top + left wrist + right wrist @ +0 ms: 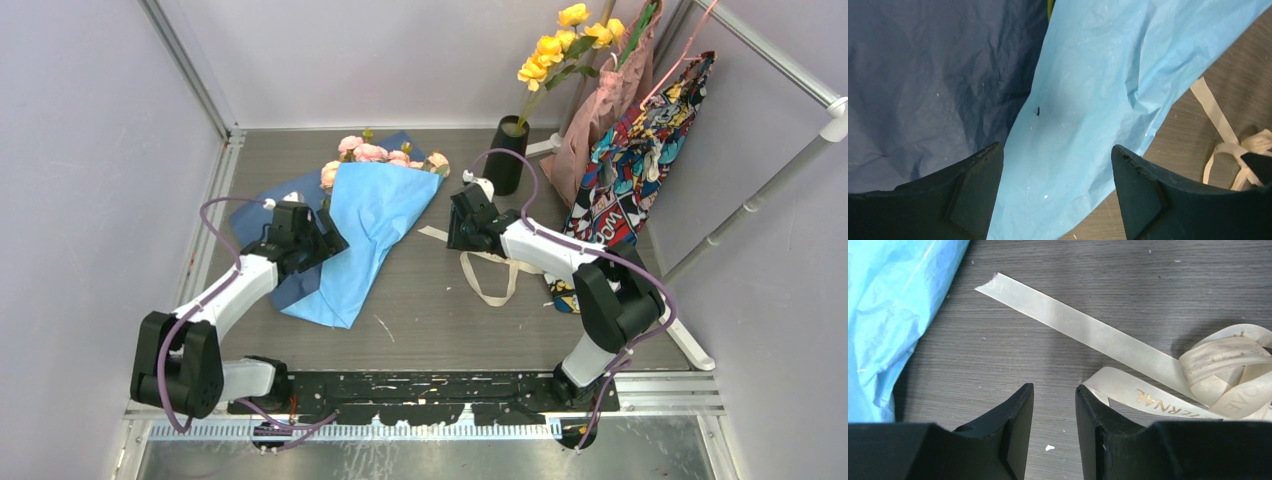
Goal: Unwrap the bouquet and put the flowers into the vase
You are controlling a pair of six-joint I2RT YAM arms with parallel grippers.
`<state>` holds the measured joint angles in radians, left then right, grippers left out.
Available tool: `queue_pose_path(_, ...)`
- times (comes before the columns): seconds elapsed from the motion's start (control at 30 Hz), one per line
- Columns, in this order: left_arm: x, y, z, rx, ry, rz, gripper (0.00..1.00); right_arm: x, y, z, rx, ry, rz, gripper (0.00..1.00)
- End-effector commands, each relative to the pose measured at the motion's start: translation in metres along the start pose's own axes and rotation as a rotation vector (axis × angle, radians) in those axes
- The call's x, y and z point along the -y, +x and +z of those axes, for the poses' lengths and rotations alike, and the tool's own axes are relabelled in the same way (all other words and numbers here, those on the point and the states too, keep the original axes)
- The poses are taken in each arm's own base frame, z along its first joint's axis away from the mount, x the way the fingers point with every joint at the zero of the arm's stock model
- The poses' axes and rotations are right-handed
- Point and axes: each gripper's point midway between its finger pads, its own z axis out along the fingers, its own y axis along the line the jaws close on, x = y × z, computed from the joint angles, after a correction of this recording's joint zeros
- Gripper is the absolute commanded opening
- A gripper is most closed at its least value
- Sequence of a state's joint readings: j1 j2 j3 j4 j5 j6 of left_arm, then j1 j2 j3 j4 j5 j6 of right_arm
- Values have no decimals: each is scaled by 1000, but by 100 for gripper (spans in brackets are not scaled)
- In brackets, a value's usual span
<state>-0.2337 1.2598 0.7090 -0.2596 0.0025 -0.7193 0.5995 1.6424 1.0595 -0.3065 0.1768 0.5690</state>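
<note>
The left pincer stands wide, gripping nothing, and sits low over the left side of the bouquet, which lies on the table with its narrow end toward the arms. The right pincer is drawn in to a narrow gap with nothing between its fingers. It sits low over bare table just right of the bouquet, near the loose cream ribbon. The top view alone shows the flowers, pale pink heads poking out of the far end of the wrap. It also shows the black vase standing upright beyond the right pincer, with yellow flowers in it. The left wrist view shows what lies under that pincer: light blue paper runs through the gap between its fingers, and a dark blue paper spreads to the left. Whether the fingers touch the paper I cannot tell. The right wrist view shows a flat strip of the ribbon and loops with gold lettering. One loop reaches close to the right finger, with the edge of the blue wrap at the left.
</note>
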Motion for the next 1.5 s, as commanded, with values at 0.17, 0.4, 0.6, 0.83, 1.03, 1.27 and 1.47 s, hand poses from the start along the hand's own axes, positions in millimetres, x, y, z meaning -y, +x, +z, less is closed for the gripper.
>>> queue_pose_path(0.17,3,-21,21,1,-44,44,76,-1,-10,-6,48,-3,-10,42)
queue_pose_path(0.4,-12,-6,40,-44,-97,38,73,0,-10,-5,48,3,-19,42)
queue_pose_path(0.6,-9,-14,30,-16,-95,50,24,0,-8,-2,42,4,-16,42)
queue_pose_path(0.83,8,-40,-9,114,-22,61,0,-3,-5,-1,27,-10,-17,42)
queue_pose_path(1.03,49,-29,-31,50,161,142,0,-9,-13,-15,45,-42,-10,42)
queue_pose_path(1.27,89,19,-41,-77,257,297,0,-15,-38,-57,135,-91,28,42)
queue_pose_path(1.47,116,66,-45,-153,306,388,0,-8,-60,-98,236,-89,53,42)
